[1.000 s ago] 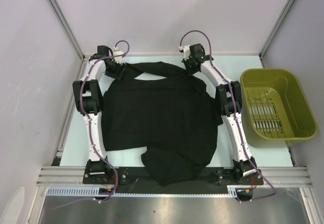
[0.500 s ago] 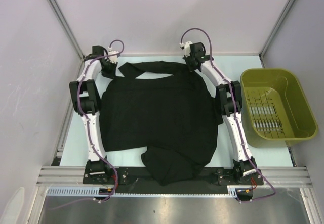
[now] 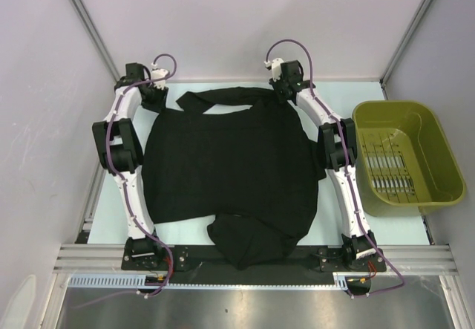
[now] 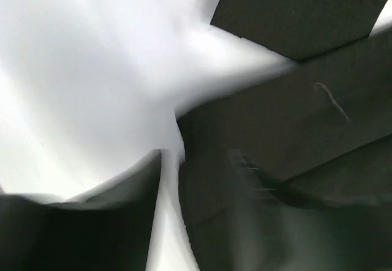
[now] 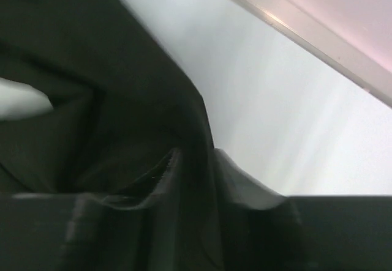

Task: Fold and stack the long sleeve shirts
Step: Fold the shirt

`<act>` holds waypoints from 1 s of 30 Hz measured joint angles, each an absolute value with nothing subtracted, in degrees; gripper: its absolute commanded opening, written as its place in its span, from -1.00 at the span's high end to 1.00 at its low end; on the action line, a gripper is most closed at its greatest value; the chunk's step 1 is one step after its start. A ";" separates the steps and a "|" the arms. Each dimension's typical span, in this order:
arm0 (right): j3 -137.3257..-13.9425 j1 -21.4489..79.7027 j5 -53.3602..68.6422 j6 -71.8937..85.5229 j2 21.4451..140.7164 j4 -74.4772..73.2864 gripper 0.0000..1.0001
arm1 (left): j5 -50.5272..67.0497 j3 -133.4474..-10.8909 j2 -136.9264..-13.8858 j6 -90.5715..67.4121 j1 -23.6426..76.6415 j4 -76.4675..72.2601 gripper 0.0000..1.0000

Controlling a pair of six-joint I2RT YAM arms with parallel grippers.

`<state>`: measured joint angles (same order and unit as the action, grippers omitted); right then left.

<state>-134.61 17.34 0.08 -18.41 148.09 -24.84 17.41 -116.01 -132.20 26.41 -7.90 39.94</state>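
A black long sleeve shirt [image 3: 230, 165] lies spread across the middle of the table, with a sleeve band [image 3: 223, 96] lying along its far edge and a bunched lump [image 3: 249, 243] at the near edge. My left gripper [image 3: 154, 99] is at the shirt's far left corner. In the blurred left wrist view the shirt [image 4: 288, 118] lies to the right, and the left gripper [image 4: 168, 216] is slightly open with the shirt's edge and some white table between its fingers. My right gripper [image 3: 285, 95] sits at the far right corner. There, the right gripper [image 5: 196, 210] has parted fingers with a ridge of shirt [image 5: 122, 100] between them.
An olive-green basket [image 3: 390, 107] stands at the right edge of the table, beside the right arm. Metal frame posts and pale walls close in the back and sides. A strip of bare table [image 3: 338, 91] runs behind the shirt.
My left gripper has pulled the shirt's far left corner leftward and the corner is still at its fingers. The right gripper rose a little, shifted toward the far side and has loosened on the cloth.
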 measured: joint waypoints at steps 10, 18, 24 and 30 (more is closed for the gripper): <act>-134.76 17.28 4.23 -22.74 147.85 -32.84 -0.59 | 20.56 -121.84 -133.19 31.38 -8.29 42.76 -0.99; -135.76 16.16 4.84 -23.00 147.85 -34.94 -0.38 | 21.91 -125.64 -136.05 36.69 -7.62 43.33 -0.97; -135.79 15.49 4.84 -23.05 147.87 -34.92 -0.15 | 20.56 -126.21 -139.68 43.29 -6.11 45.78 -0.63; -135.79 15.35 4.86 -23.24 148.20 -34.81 -0.03 | 19.22 -128.22 -143.65 46.59 -5.37 45.98 -0.30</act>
